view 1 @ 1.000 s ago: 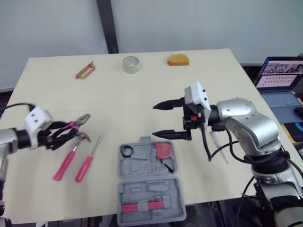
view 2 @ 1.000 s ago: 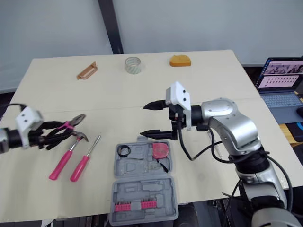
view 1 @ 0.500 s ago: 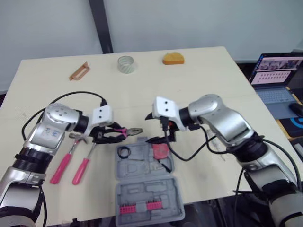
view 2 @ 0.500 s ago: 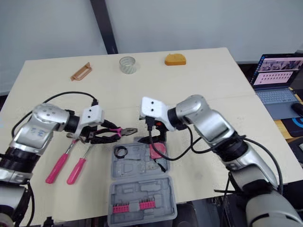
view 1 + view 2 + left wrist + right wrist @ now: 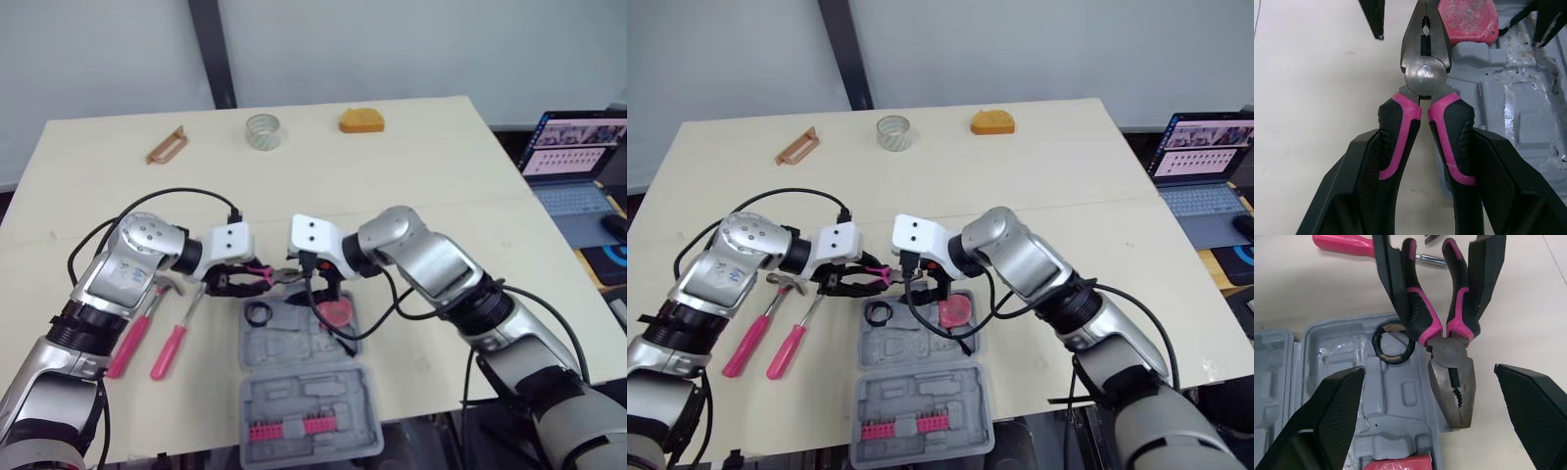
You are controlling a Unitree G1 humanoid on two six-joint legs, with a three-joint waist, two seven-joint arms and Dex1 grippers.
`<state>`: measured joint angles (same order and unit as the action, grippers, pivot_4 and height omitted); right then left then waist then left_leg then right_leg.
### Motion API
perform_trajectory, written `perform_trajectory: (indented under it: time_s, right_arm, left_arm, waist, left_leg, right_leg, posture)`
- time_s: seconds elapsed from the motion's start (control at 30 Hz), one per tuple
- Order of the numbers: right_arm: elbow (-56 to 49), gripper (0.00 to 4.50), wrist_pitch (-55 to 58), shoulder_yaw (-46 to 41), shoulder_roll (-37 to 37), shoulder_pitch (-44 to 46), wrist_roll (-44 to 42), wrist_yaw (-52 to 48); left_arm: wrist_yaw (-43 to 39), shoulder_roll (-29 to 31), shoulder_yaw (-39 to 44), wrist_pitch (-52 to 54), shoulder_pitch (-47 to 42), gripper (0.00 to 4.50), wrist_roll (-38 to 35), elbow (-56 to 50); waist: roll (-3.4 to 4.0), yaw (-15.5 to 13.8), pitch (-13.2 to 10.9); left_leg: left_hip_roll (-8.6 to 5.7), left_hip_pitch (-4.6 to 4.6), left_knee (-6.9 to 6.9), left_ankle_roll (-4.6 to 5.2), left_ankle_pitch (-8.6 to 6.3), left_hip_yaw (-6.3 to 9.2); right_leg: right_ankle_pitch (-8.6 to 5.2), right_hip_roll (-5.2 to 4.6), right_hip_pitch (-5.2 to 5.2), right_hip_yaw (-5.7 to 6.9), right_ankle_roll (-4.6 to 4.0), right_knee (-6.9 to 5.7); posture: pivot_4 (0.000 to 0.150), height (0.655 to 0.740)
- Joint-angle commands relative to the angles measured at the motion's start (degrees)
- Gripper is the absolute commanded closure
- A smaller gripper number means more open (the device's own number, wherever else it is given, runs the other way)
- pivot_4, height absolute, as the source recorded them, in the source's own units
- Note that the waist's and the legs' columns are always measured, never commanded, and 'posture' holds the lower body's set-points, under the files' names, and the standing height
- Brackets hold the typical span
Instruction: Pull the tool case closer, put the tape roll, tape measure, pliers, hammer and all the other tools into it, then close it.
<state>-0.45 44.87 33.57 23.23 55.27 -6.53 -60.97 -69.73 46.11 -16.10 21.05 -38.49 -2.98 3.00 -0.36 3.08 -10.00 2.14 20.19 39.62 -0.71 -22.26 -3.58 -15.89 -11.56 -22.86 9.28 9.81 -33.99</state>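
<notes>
My left gripper is shut on the pink-and-black handles of the pliers and holds them over the case's far left corner. The pliers' nose points at my right gripper, which is open with a finger on each side of the nose. The grey tool case lies open at the table's front edge. A red tape measure and a small black tape ring lie in it. The pink-handled hammer and screwdriver lie left of the case.
At the far edge of the table stand a clear tape roll, an orange block and a brown handle-shaped piece. A laptop sits off the table's right side. Pink bits sit in the case's near half.
My left gripper has carried the pliers rightward, from beside the hammer to the case's far edge. My right gripper has moved left and down until its open fingers straddle the pliers' nose.
</notes>
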Motion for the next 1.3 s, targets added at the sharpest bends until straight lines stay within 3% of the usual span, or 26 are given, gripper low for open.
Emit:
perform_trajectory:
  time_s: [0.03,0.1,0.2,0.27,0.97,1.1,1.3]
  right_arm:
    - [0.11,0.0,-1.34,0.07,-0.92,1.23,1.04,0.09]
    - [0.66,0.0,-1.73,0.1,-1.26,1.1,1.63,0.0]
    - [1.34,0.87,-2.25,-0.06,-1.69,0.99,2.22,-0.1]
    - [1.65,1.75,-2.5,-0.22,-1.94,0.94,2.5,-0.23]
    - [2.92,1.75,-3.97,-0.7,-2.88,0.23,3.87,0.05]
    - [3.49,3.51,-4.31,-0.71,-3.06,0.21,4.3,0.05]
    - [4.14,3.55,-4.67,-0.73,-3.06,0.17,4.81,0.22]
  left_arm:
    - [0.46,0.19,1.63,-0.18,-1.01,2.12,-0.11,-2.45]
    - [0.67,0.15,1.75,-0.07,-0.7,2.12,-0.28,-2.93]
    - [0.85,-0.09,1.86,0.2,-0.53,2.12,-0.63,-3.34]
    - [0.95,-0.16,1.85,0.2,-0.53,2.12,-0.67,-3.32]
    - [1.21,-1.05,2.09,0.49,-0.66,2.12,-1.28,-3.56]
    - [1.29,-1.4,2.38,0.88,-0.76,2.12,-1.79,-3.76]
    - [1.2,-1.9,2.82,1.35,-0.84,2.12,-2.72,-4.22]
  waist:
    - [0.0,0.0,0.0]
    - [0.0,0.01,0.0]
    - [0.0,0.02,0.0]
    - [0.0,0.02,0.0]
    - [0.0,0.05,0.0]
    - [0.0,0.07,0.0]
    - [0.0,0.07,0.0]
  left_leg:
    - [0.0,0.0,0.0,0.0,0.0,0.01]
    - [0.0,0.0,0.01,0.0,0.0,0.01]
    - [0.0,0.0,0.01,0.0,0.0,0.01]
    - [0.0,0.0,0.01,0.0,0.0,0.02]
    - [0.0,0.0,0.04,0.0,0.0,0.03]
    - [0.0,0.0,0.04,0.0,0.0,0.03]
    - [0.0,0.0,0.05,0.0,0.0,0.04]
  right_leg:
    - [0.0,0.0,0.0,0.0,0.0,0.0]
    - [0.0,0.0,0.0,0.0,0.0,-0.02]
    - [0.0,0.0,0.0,0.0,0.0,-0.02]
    - [0.0,0.0,0.0,0.0,0.0,-0.02]
    - [0.0,0.0,0.0,0.0,0.0,-0.06]
    - [0.0,0.0,0.0,0.0,0.0,-0.06]
    - [0.0,0.0,0.0,0.0,0.0,-0.07]
  posture:
    - [0.15,0.74]
    - [0.15,0.74]
    - [0.15,0.74]
    - [0.15,0.74]
    - [0.15,0.74]
    - [0.15,0.74]
    - [0.15,0.74]
